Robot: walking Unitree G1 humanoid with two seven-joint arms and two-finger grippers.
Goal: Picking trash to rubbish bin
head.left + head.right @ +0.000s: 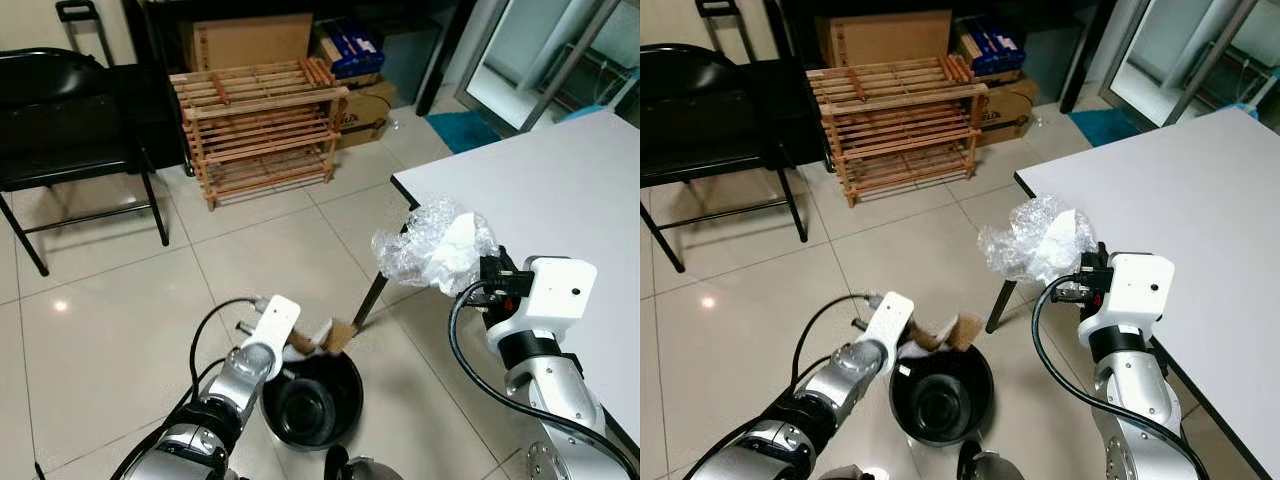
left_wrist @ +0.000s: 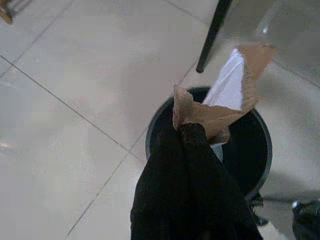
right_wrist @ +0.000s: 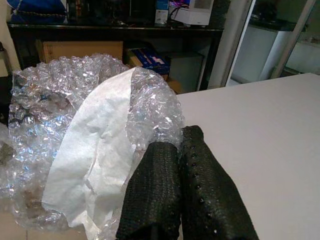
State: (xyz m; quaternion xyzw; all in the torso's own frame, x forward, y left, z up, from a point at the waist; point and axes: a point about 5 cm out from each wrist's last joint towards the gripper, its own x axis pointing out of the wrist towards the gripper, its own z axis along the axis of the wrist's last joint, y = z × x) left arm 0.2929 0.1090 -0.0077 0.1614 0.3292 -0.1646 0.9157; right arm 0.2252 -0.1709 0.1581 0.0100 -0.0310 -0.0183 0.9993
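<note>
A round black rubbish bin [image 1: 310, 400] stands on the tiled floor beside the table leg. My left gripper [image 2: 187, 131] is shut on a torn brown paper scrap with a white piece [image 2: 220, 107], held just over the bin's rim [image 2: 260, 125]. My right gripper [image 3: 179, 137] is shut on a wad of clear bubble wrap with white paper inside [image 1: 435, 245], held in the air off the corner of the white table [image 1: 540, 190], higher than the bin and to its right.
A wooden slatted rack [image 1: 262, 125] and cardboard boxes [image 1: 255, 40] stand against the far wall. A black folding chair [image 1: 70, 140] is at the far left. The table's black leg [image 1: 368, 300] drops to the floor just behind the bin.
</note>
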